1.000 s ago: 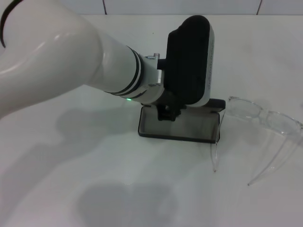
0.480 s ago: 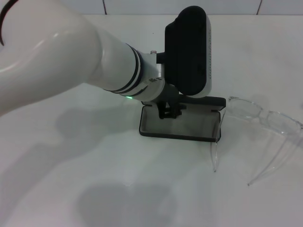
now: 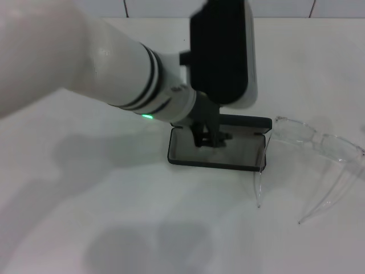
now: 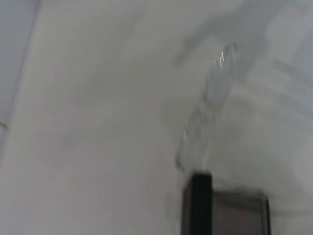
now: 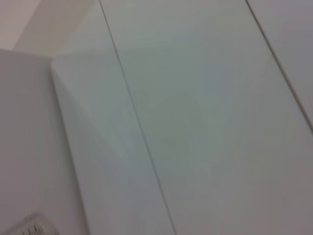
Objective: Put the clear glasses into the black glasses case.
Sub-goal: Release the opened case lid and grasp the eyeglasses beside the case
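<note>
The black glasses case (image 3: 188, 157) lies open at the table's middle, grey lining up, its lid (image 3: 251, 123) raised at the back. My left gripper (image 3: 209, 137) hangs well above the case's lining, its wrist and black camera housing covering the lid's left part. The clear glasses (image 3: 319, 142) rest on the table right of the case, arms unfolded toward me, one arm tip beside the case's right end. The left wrist view shows the case (image 4: 230, 215) and a blurred streak of the glasses (image 4: 210, 98). My right gripper is out of view.
White tabletop (image 3: 114, 228) spreads all around, with my arm's shadows on the near side. A tiled wall edge (image 3: 171, 8) runs along the back. The right wrist view holds white panels and part of a pale slotted object at the lower left.
My left arm has risen and swung slightly left, its camera housing now reaching the picture's top. The case and the glasses have stayed in place.
</note>
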Motion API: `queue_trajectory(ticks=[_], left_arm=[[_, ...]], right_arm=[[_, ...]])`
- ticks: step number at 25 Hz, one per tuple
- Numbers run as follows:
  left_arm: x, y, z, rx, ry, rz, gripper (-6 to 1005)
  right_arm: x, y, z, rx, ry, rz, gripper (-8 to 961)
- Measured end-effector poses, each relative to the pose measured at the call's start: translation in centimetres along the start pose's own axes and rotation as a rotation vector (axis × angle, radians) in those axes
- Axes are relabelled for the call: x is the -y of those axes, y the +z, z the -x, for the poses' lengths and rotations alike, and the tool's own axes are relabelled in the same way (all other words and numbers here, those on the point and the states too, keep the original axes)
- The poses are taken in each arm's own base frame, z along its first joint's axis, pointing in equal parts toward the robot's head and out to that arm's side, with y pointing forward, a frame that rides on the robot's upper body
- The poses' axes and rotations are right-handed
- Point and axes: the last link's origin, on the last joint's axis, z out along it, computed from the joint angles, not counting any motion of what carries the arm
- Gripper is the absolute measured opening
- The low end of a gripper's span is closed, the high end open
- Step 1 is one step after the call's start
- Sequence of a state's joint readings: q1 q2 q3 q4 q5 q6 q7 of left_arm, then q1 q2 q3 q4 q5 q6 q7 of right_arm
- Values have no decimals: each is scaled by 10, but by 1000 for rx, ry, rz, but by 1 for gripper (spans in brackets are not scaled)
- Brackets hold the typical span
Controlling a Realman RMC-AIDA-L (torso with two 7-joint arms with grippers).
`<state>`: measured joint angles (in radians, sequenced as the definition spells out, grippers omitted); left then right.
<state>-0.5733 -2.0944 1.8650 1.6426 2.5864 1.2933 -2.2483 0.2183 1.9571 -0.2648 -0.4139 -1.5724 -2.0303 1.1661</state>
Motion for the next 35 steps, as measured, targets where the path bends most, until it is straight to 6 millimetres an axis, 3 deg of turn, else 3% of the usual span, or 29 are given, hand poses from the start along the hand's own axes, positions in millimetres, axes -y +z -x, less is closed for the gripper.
queue_trajectory(ticks=[5,9,11,15,19,25,30,35], left_arm=[[8,-39,-6,-168,-119,-51,564],[13,-73,1,-401,-287,-30,563],[13,-88,11,-519,-348,-8,563],[12,-114,50,-742,-487,5,561],[8,-113,76,-865,-576,40,560],[0,-98,102,-876,-657,47,556],[-2,-93,108,-896,-682,59,554],[-1,-93,111,-895,-687,55,554]], right_arm=[[20,21,11,-202,48,61,855],[46,63,30,-524,88,54,853],[51,89,38,-676,66,53,839],[53,145,46,-954,-4,76,784],[51,189,42,-1199,-30,107,775],[39,241,10,-1432,-96,160,779],[19,260,-21,-1556,-170,226,760],[10,262,-46,-1649,-242,205,727]])
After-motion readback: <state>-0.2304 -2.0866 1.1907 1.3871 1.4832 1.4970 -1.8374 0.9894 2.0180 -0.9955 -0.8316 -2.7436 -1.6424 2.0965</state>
